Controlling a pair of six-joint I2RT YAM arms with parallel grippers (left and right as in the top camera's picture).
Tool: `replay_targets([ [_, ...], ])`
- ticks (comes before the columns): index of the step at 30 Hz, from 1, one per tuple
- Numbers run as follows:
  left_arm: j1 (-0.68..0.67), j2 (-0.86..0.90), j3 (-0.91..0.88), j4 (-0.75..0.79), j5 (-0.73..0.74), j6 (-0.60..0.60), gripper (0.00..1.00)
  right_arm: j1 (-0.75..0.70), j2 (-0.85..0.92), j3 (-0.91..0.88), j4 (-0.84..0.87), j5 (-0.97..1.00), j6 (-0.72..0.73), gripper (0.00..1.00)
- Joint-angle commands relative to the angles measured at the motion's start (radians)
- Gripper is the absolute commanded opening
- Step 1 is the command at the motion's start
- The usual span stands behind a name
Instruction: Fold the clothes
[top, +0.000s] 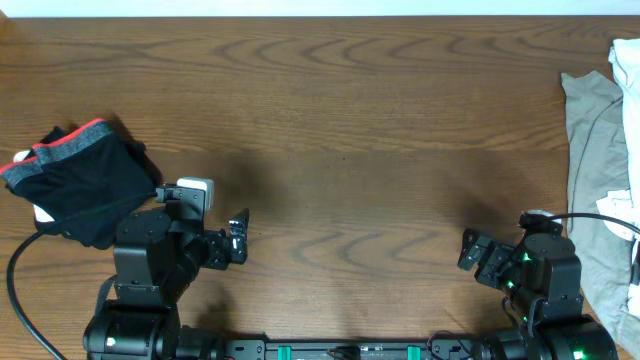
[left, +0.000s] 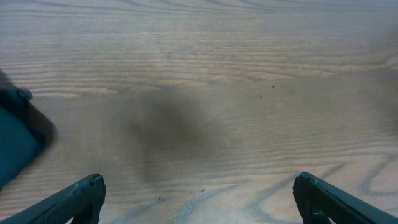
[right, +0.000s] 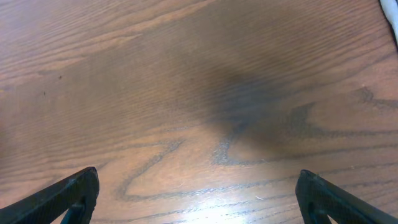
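The black pants (top: 85, 190) lie bunched at the table's left edge, their grey-and-red waistband (top: 75, 135) facing the back. A dark corner of the pants (left: 15, 146) shows at the left of the left wrist view. A grey-beige top (top: 595, 140) is spread along the right edge, with a white garment (top: 627, 60) behind it. My left gripper (top: 238, 238) hovers open over bare wood to the right of the pants, its fingers (left: 81, 196) wide apart. My right gripper (top: 470, 250) is open too, left of the grey-beige top, with nothing between its fingers (right: 323, 199).
The wooden table (top: 340, 140) stretches between the two piles. A black cable (top: 20, 270) loops by the left arm's base. A white corner of fabric (right: 392, 12) peeks into the right wrist view at top right.
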Motion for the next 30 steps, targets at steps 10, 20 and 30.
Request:
replay_targets([
  [10, -0.002, -0.002, -0.008, 0.003, -0.010, -0.016, 0.98, -0.008, -0.252, -0.014, -0.027, 0.054, -0.016, 0.99],
  [20, -0.002, -0.002, -0.008, 0.003, -0.010, -0.016, 0.98, -0.021, -0.456, -0.253, 0.292, 0.057, -0.254, 0.99],
  [30, -0.002, -0.002, -0.008, 0.003, -0.010, -0.016, 0.98, -0.051, -0.456, -0.581, 0.914, 0.078, -0.286, 0.99],
])
